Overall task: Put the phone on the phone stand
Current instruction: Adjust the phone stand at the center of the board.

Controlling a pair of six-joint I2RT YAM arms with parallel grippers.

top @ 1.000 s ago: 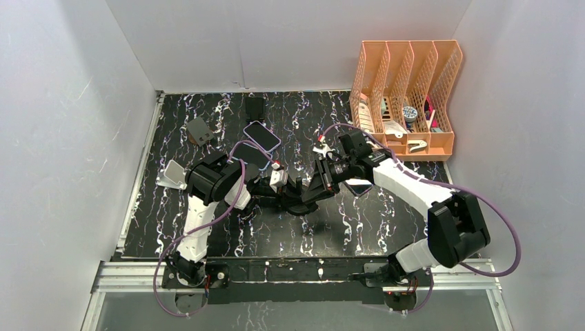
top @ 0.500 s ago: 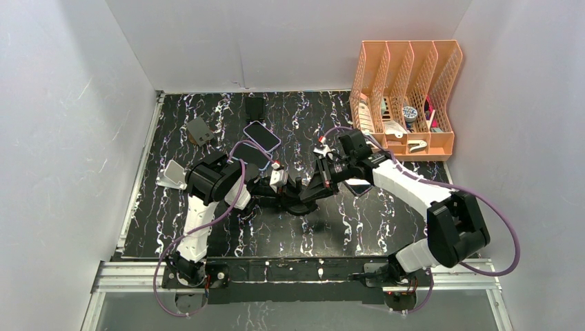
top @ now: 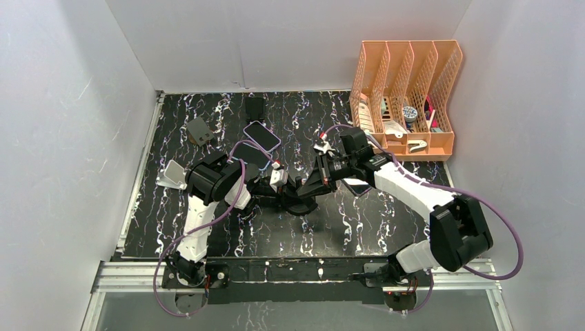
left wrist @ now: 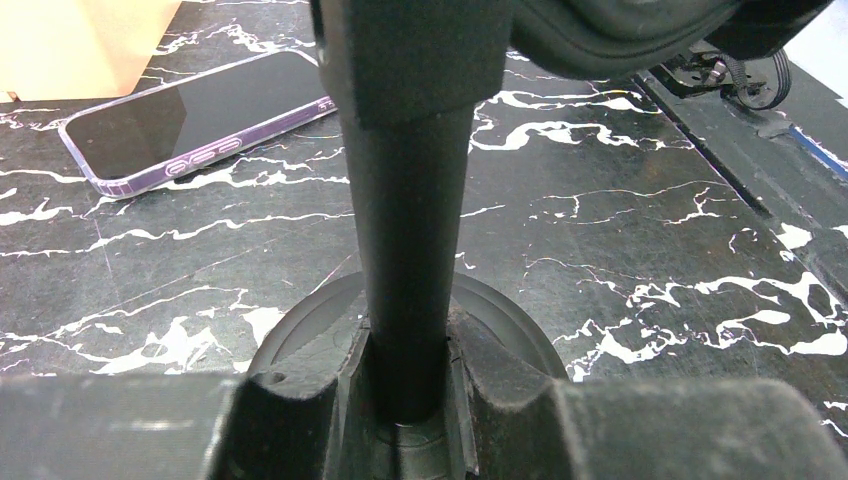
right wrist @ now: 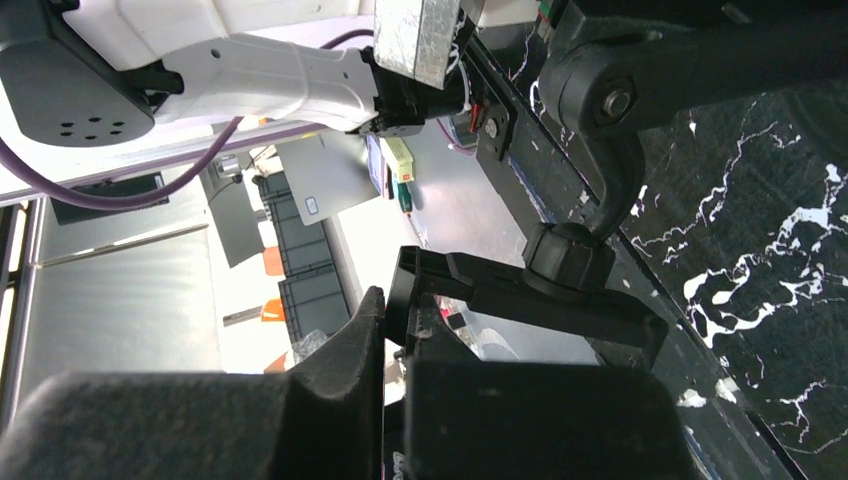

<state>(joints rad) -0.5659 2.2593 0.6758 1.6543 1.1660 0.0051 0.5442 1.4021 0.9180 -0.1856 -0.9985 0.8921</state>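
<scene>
Left wrist shows matte cylindrical phone stand (left wrist: 410, 230), glossy flat phone (left wrist: 200, 120).

- Top external: high behind the arm bases, looking down over the whole table (top: 331, 234).
- Left wrist: low, very near the phone stand (left wrist: 405, 200), facing right towards a phone (left wrist: 200, 110).
- Right wrist: close, facing left and near across the same stand.

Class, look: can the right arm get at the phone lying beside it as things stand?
Probably not yet. The phone lies bare on the table close under that arm, but the right gripper is shut on the phone stand, at its cradle.
</scene>
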